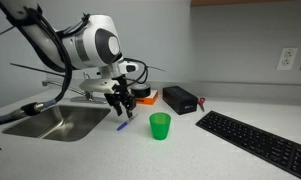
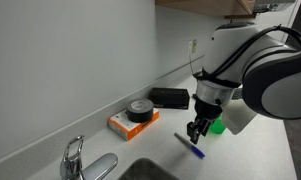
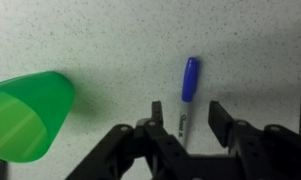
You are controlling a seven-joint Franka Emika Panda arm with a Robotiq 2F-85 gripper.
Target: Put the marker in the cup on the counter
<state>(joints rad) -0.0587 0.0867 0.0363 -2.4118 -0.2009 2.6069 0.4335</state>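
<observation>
I have the gripper (image 3: 187,113) partly open right over the marker (image 3: 189,85), which lies flat on the counter (image 3: 110,40) off the sink's (image 1: 50,122) corner, with the cup (image 3: 25,115) near.

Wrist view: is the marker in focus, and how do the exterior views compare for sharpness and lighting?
Wrist view: the marker is fairly sharp, its print too small to read; the cup at the edge is soft and stretched; the claw is dark. Both exterior views: evenly lit, low detail, the marker only a thin streak.
</observation>
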